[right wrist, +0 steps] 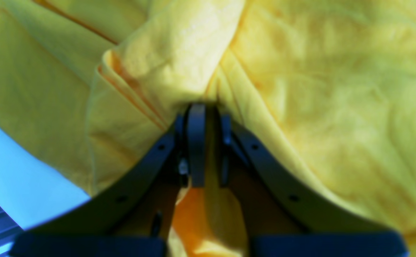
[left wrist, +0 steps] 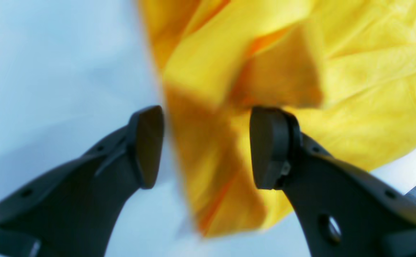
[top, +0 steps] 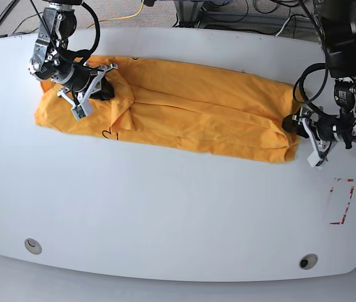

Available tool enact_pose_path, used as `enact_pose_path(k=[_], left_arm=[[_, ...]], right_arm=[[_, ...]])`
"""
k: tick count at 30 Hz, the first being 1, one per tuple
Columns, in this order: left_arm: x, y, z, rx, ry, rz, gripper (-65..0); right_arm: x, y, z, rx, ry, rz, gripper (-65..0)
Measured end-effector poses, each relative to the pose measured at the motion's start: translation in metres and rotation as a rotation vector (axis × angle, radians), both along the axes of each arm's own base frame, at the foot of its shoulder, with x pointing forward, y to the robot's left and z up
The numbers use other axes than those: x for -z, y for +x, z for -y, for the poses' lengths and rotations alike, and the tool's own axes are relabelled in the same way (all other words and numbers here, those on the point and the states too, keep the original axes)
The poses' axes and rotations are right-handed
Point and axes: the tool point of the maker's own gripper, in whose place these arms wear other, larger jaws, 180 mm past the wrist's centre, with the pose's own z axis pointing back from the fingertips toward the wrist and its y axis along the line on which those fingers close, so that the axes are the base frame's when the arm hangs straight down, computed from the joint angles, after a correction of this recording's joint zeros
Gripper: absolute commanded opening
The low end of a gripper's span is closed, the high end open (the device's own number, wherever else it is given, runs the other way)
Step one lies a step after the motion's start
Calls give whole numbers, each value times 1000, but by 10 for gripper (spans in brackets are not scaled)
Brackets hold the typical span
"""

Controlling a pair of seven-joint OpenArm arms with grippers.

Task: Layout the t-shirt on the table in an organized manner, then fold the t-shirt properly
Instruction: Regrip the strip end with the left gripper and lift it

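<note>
Item 1, t-shirt [top: 184,113]: orange-yellow, wrinkled. You find it stretched in a long folded band across the far half of the table [top: 165,207], running from the right arm's side to the left arm's side. A thin black line print [top: 110,134] shows near its front edge toward the right arm's end.

Item 2, right gripper [right wrist: 208,117]: clenched on a bunched fold of the t-shirt. In your right wrist view the two pads stand almost together with cloth pinched between them, and fabric spills both above and below them. In the base view this gripper sits over the shirt's end at that view's left.

Item 3, left gripper [left wrist: 208,146]: released, jaws part open. In your left wrist view a hanging flap of the shirt lies in the gap between the pads; whether either pad touches it you cannot tell, as the cloth is blurred. In the base view it sits just beside the shirt's other end.

Item 4, table: white, with curved edges. You see two round grey grommets [top: 33,245] near the front edge and a red tape outline [top: 341,201] near the left arm.
</note>
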Motion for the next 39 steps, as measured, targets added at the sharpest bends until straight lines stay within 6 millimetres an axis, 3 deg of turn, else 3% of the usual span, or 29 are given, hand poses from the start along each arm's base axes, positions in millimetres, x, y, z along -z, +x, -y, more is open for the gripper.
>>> enact_pose_path(k=[5, 11, 14, 20, 22, 32, 39], left_arm=[[2, 1, 19, 11, -46, 6, -290], [1, 2, 28, 19, -64, 9, -296], [1, 2, 32, 22, -77, 6, -356], [5, -2, 35, 28, -79, -12, -578], [6, -3, 34, 28, -73, -17, -617], [1, -7, 34, 61, -23, -7, -625], [-43, 0, 43, 181, 98, 137, -625]], right_arm=[[0, 0, 0, 0, 1, 0, -599], [0, 0, 0, 0, 0, 0, -599], [0, 0, 0, 0, 0, 0, -599], [0, 0, 0, 0, 0, 0, -599], [0, 0, 0, 0, 0, 0, -599], [0, 0, 0, 0, 0, 0, -599], [-1, 4, 0, -2, -1, 2, -599]])
